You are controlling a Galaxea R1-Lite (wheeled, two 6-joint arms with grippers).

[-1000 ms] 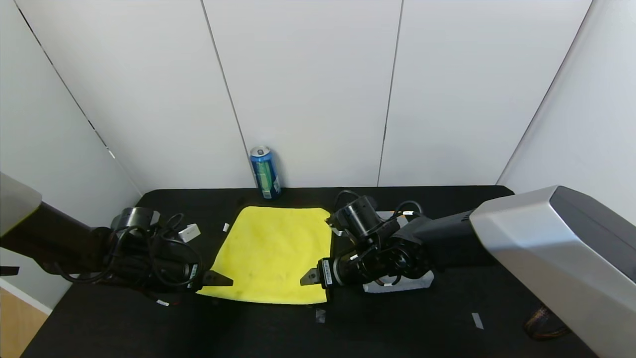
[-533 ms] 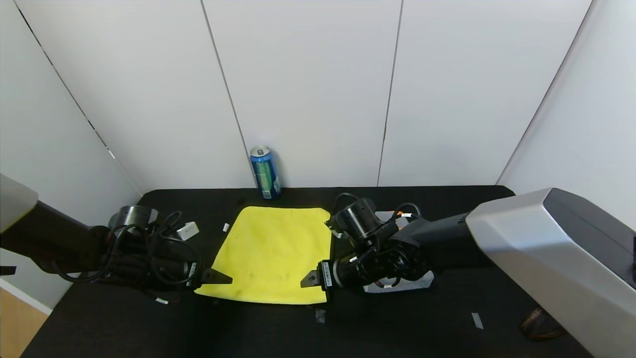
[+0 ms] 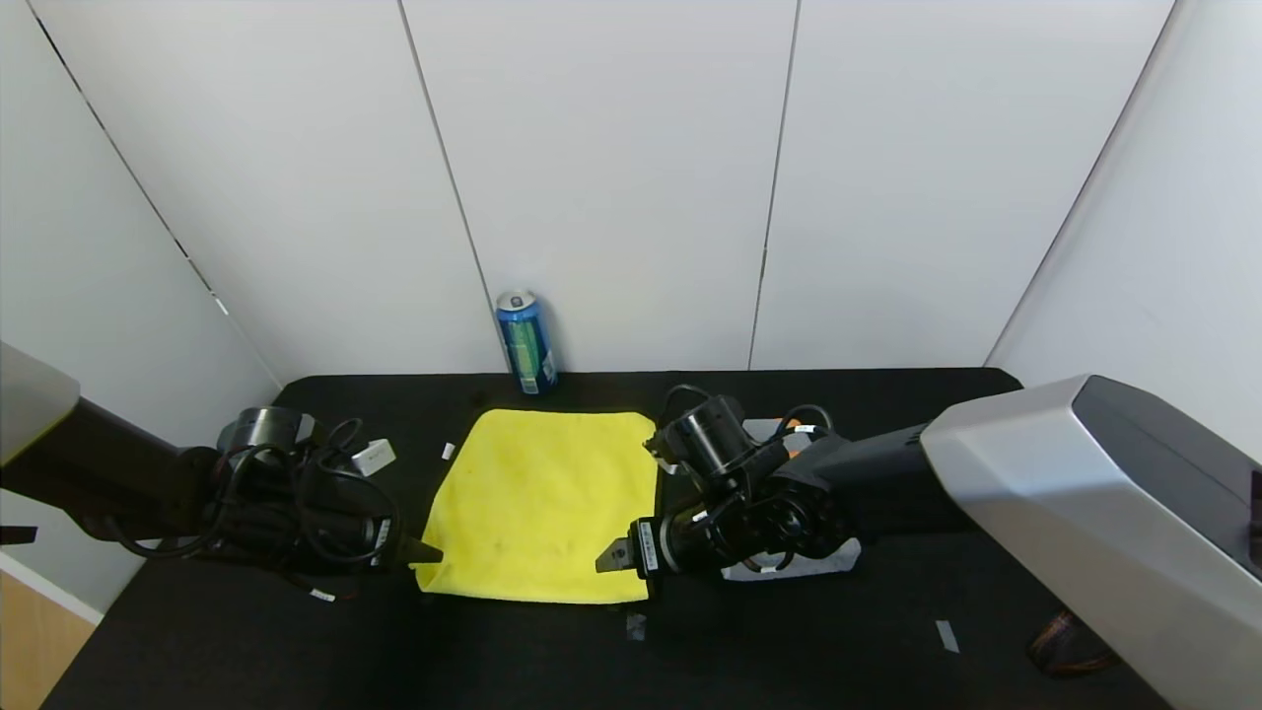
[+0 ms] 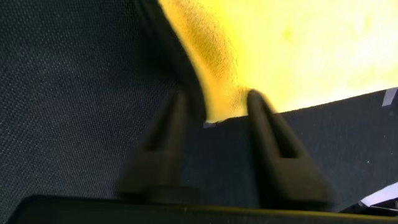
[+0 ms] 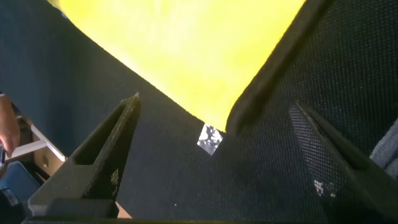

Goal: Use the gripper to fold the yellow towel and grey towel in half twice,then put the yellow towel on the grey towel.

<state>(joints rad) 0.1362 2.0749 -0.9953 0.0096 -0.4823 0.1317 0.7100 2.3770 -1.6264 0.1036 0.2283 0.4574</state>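
While the left gripper (image 4: 214, 118) apparently pinches the bright yellow microfibre towel (image 3: 542, 503) corner, the wide-open right gripper (image 3: 613, 555) should seat fully before lifting.

- Black fabric-covered table (image 3: 808, 641)
- Bright yellow microfibre towel (image 3: 537, 503) lying flat mid-table
- Blue drink can (image 3: 525, 342) upright at back edge
- Grey towel (image 3: 833, 562) beside it, mostly hidden

The yellow towel (image 3: 545, 501) lay spread on the black table (image 3: 789, 651) at centre frame, a blue can (image 3: 525, 341) standing behind it against the white wall. The left gripper (image 3: 426, 554) touched the towel's lower-left corner, while the right gripper (image 3: 611, 558) sat at its lower-right corner, partly hiding the grey towel (image 3: 838, 562).
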